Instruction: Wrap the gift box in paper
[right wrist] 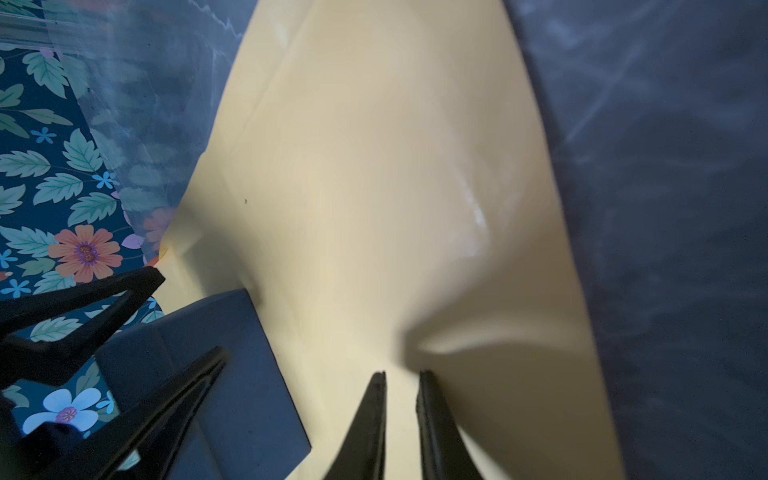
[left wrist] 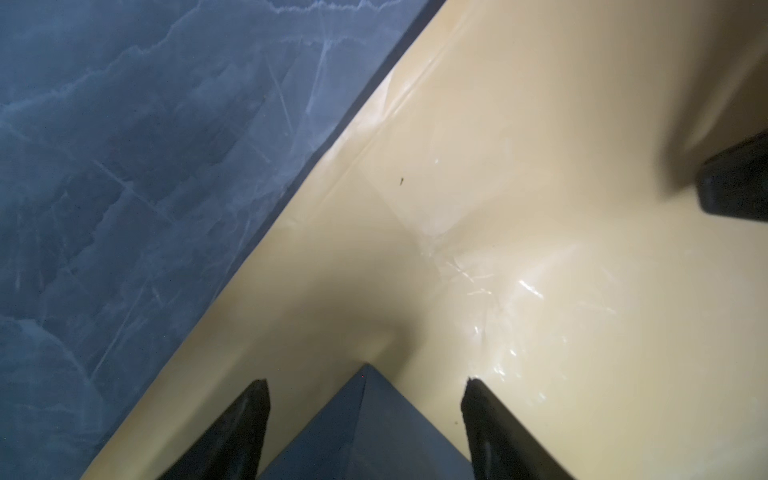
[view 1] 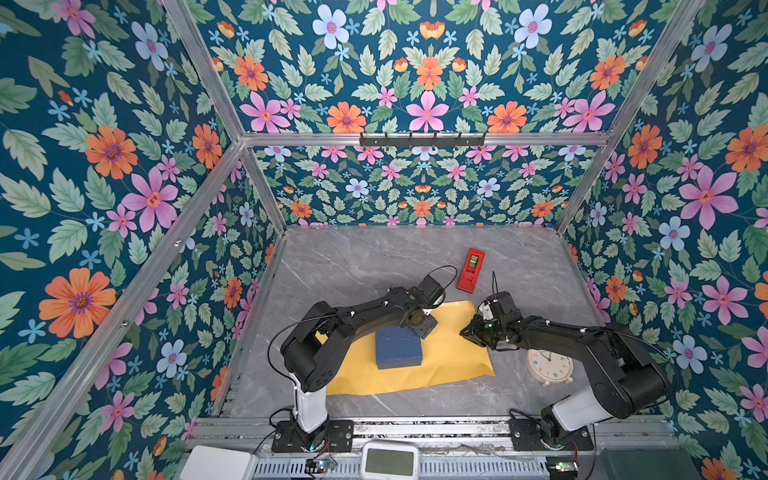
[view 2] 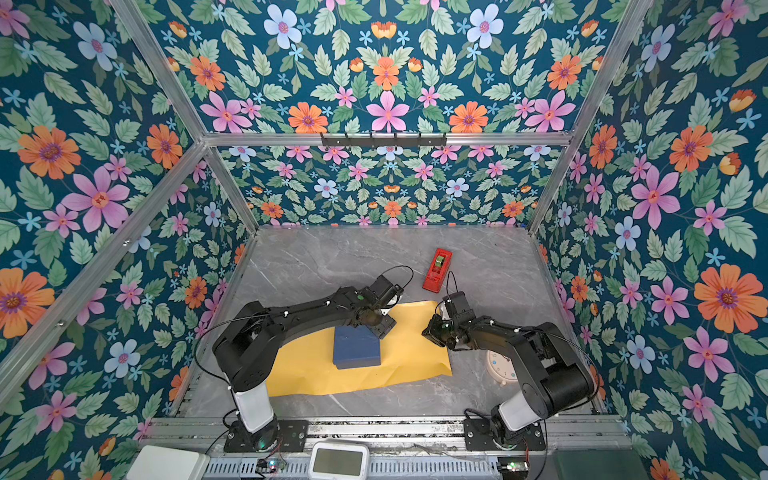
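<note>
The dark-blue gift box (view 1: 398,348) (view 2: 356,347) lies flat on the yellow paper (view 1: 449,357) (view 2: 407,357), which is spread on the grey table. My left gripper (view 1: 424,328) (left wrist: 365,381) hangs open over the box's far right corner (left wrist: 365,432), one finger on each side and neither touching it. My right gripper (view 1: 464,332) (right wrist: 402,374) rests low on the paper (right wrist: 374,187) just inside its right edge. Its jaws stand almost together with a thin slit between them. A raised ridge of paper starts at its tips. The left gripper's fingers (right wrist: 104,299) show beside the box (right wrist: 241,374).
A slim red gadget (view 1: 471,270) lies on the table behind the paper. A pale round clock (view 1: 549,365) sits under my right arm. A white timer (view 1: 390,459) stands on the front rail. Flowered walls close in the table on three sides.
</note>
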### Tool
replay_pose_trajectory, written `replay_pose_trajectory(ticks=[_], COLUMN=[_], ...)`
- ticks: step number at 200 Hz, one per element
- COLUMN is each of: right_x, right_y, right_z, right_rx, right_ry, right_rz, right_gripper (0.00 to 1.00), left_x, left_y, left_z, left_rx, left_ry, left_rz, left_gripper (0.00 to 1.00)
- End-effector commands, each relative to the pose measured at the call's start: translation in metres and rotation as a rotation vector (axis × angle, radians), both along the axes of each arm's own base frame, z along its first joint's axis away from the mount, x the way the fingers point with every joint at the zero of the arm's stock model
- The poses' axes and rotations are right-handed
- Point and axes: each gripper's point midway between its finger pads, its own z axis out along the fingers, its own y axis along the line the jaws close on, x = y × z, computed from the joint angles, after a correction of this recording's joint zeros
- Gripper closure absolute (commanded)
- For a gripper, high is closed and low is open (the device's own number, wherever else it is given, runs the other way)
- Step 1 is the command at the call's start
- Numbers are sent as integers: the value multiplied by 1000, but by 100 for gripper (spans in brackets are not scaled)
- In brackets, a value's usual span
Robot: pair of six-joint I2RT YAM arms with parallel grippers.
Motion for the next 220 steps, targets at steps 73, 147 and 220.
replay_pose_trajectory(ticks=[73, 147, 220], right_x=[-12, -11, -11], right_y=[-25, -22, -21], right_z=[-23, -23, -23], right_rx=[-138, -128, -124], right_ry=[79, 81, 82], right_rz=[-55, -46, -42], right_gripper=[82, 82, 82], left_x=[6, -19, -25], left_y=[-10, -9, 7], left_z=[49, 24, 19], left_rx=[-143, 81, 131], left_ry=[-86, -137, -143], left_rz=[17, -102, -113], left_gripper=[16, 14, 13])
